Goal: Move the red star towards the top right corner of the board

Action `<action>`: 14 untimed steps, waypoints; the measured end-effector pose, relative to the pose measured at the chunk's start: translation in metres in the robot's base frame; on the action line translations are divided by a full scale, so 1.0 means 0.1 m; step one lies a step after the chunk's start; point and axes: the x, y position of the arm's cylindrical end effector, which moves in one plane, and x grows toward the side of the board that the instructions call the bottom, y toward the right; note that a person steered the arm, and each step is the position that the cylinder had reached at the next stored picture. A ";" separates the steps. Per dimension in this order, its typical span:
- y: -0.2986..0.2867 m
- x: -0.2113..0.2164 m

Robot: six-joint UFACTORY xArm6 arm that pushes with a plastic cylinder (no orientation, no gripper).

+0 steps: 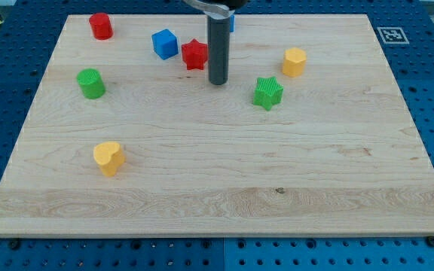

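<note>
The red star [194,54] lies on the wooden board [217,188] near the view's top, left of centre. My tip [218,81] rests on the board just right of the star and slightly below it, very close to it; I cannot tell if they touch. The rod rises to the view's top edge. A blue cube [164,44] sits just left of the star.
A red cylinder [100,25] is at the top left. A green cylinder [91,83] is at the left. A green star [267,92] and a yellow block [294,62] lie right of my tip. A yellow heart [108,157] is lower left. A blue block [231,22] peeks from behind the rod.
</note>
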 end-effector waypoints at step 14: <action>0.19 -0.60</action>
